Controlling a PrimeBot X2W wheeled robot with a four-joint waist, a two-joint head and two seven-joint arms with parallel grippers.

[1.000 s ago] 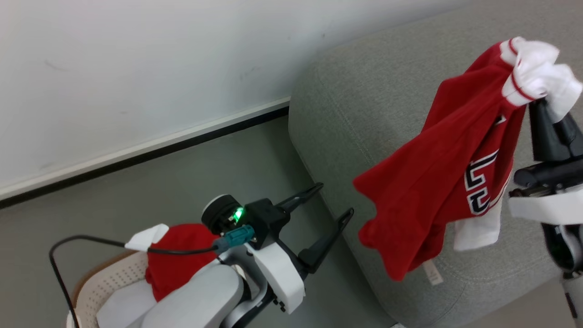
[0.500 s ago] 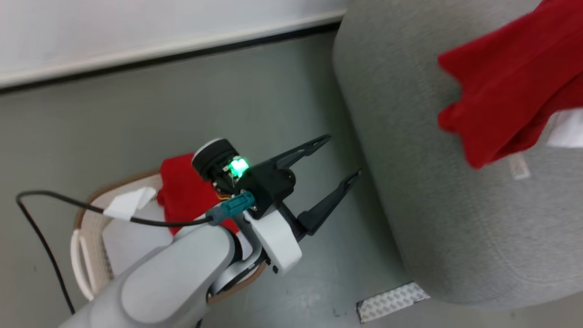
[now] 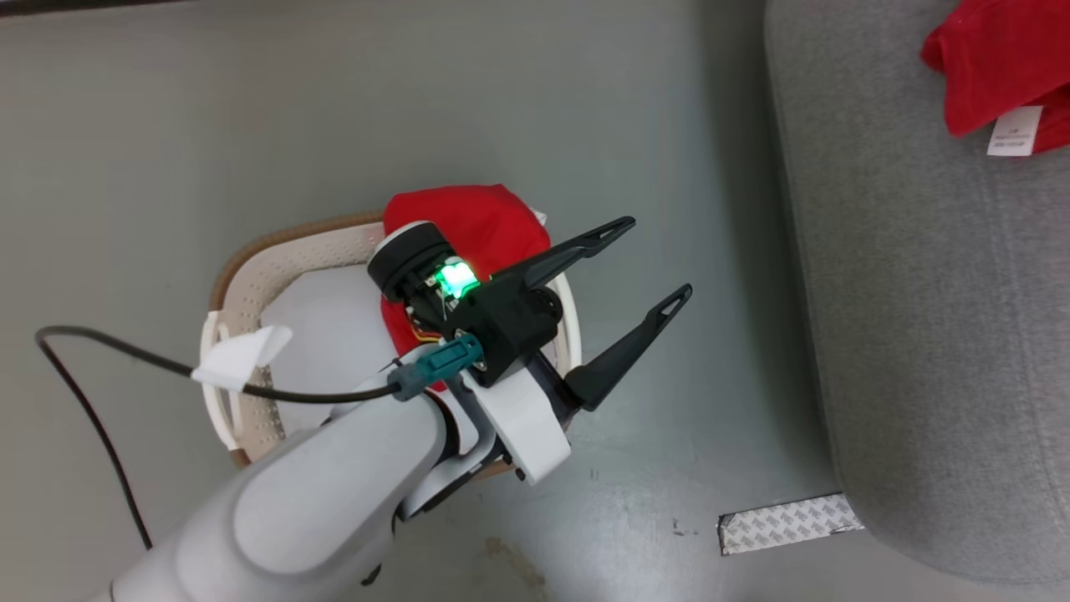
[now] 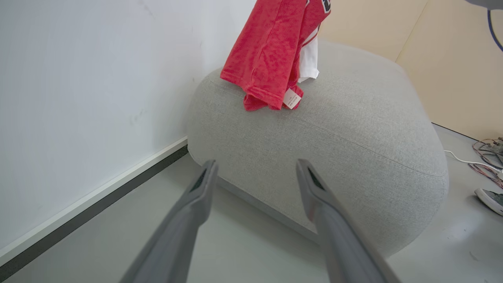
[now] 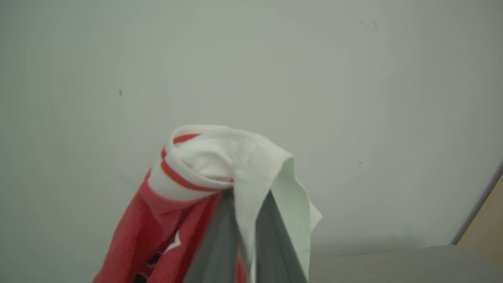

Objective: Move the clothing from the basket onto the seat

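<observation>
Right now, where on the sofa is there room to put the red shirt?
The sofa is bare across its wide top, from the dangling hem of the red jersey out to its rounded edges. Crowded: the wall-side corner under that hem.

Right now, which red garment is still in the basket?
The bright red fabric garment bunched in the white perforated plastic basket. The lettered red garment with a white tag hangs over the grey fabric sofa from the right gripper.

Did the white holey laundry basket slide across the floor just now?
No. The white perforated plastic basket keeps about the same gap to the silver tape patch and the grey fabric sofa; the camera swung, not the basket.
</observation>
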